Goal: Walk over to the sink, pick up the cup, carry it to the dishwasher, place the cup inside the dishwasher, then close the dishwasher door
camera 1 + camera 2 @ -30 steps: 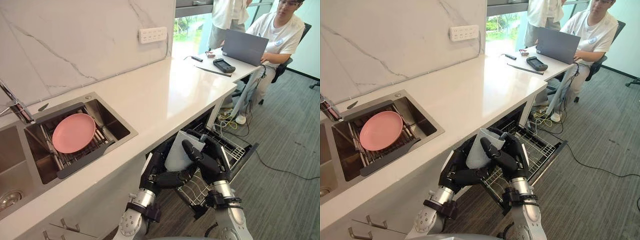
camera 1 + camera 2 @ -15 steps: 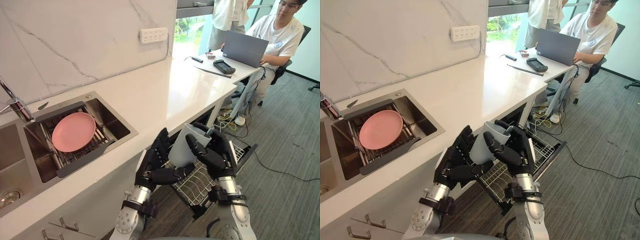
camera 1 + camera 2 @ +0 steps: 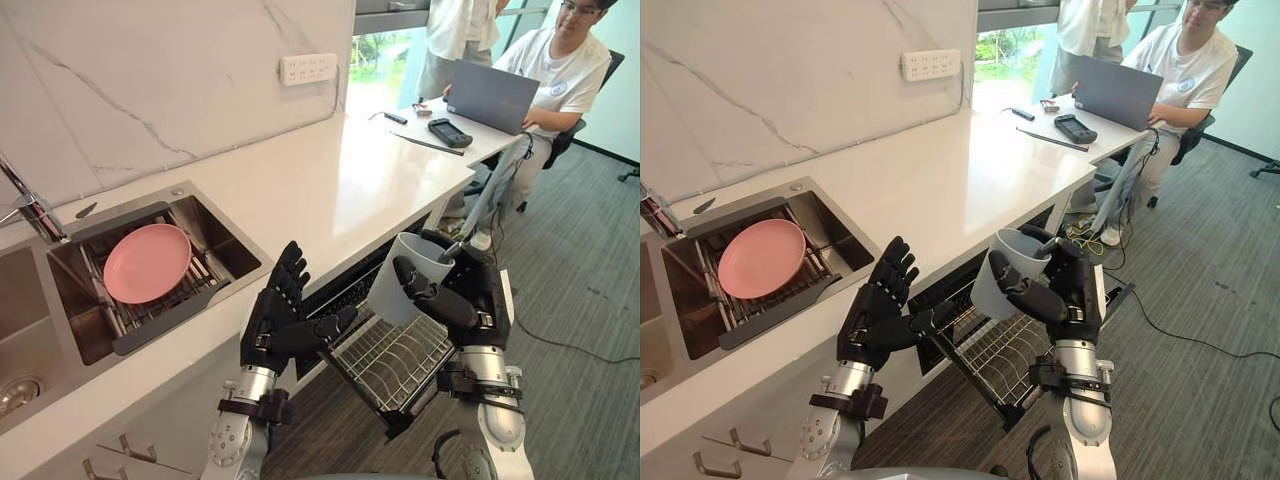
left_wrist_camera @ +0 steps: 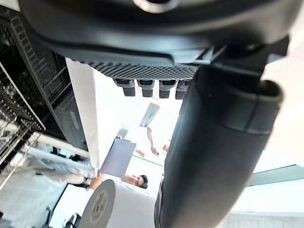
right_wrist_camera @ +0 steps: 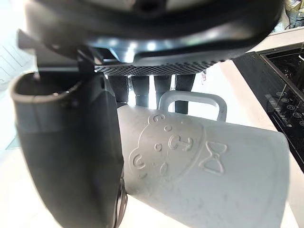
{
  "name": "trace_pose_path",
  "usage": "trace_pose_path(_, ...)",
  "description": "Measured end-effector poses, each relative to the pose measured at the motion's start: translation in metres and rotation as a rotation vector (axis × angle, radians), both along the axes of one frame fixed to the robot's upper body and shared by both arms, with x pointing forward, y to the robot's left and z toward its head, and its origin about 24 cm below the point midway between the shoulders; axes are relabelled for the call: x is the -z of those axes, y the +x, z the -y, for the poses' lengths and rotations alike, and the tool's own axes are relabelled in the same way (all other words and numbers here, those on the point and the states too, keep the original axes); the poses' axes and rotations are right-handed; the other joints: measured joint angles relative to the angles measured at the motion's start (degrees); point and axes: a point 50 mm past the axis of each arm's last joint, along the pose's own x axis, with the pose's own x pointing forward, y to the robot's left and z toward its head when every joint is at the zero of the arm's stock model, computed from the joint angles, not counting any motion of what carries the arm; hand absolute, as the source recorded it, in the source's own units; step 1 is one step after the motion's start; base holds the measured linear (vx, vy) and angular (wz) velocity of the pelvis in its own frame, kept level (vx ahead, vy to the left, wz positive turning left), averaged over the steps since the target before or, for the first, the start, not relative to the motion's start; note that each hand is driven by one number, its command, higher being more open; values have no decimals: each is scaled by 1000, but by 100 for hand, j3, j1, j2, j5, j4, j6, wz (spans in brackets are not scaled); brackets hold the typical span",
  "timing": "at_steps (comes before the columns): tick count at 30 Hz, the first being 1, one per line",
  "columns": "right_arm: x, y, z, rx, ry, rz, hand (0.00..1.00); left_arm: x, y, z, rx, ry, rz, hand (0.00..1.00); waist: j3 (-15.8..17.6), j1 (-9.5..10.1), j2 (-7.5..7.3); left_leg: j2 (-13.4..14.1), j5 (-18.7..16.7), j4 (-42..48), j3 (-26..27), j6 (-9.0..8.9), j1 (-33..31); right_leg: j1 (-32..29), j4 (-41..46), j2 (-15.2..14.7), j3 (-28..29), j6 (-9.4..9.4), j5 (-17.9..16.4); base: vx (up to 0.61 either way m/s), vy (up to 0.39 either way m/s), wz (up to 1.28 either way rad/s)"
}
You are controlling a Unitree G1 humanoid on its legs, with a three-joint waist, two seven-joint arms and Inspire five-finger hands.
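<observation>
My right hand (image 3: 462, 300) is shut on a pale grey cup (image 3: 401, 282), holding it upright above the pulled-out dishwasher rack (image 3: 395, 362); the right wrist view shows the cup (image 5: 204, 166) with a bear pattern and a handle, thumb and fingers wrapped round it. To the cup's left my left hand (image 3: 279, 315) stands apart from it with straight fingers and nothing in it, in front of the counter's edge. The dishwasher (image 3: 970, 300) is open under the white counter (image 3: 320, 190), its wire rack drawn out.
A sink (image 3: 215, 245) at the left holds a pink plate (image 3: 147, 264) on a rack. A person (image 3: 560, 70) sits with a laptop (image 3: 488, 95) at the counter's far end, another stands behind. Grey carpet (image 3: 580, 300) lies to the right.
My left hand has let go of the cup and drawn back to the left with its fingers straightened. The right hand has carried the cup up and to the right.
</observation>
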Motion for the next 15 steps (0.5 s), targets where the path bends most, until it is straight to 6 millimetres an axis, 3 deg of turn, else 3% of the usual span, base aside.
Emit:
trace_pose_path(9, 1, 0, 10, -10, -71, -35, 0, 16, -8, 26, 230, 83, -107, 100, 56, -16, -11, 13, -39, 0, 114, -5, -13, -73, -1, 22, 99, 0, -2, -3, -4, -6)
trace_pose_path(15, 15, -1, 27, 8, -144, -106, 0, 58, -19, 16, 204, 179, -329, 100, 166, -52, -16, 16, -46, -2, 125, -4, -15, -80, -3, 27, 105, 0, -2, 0, 0, 0)
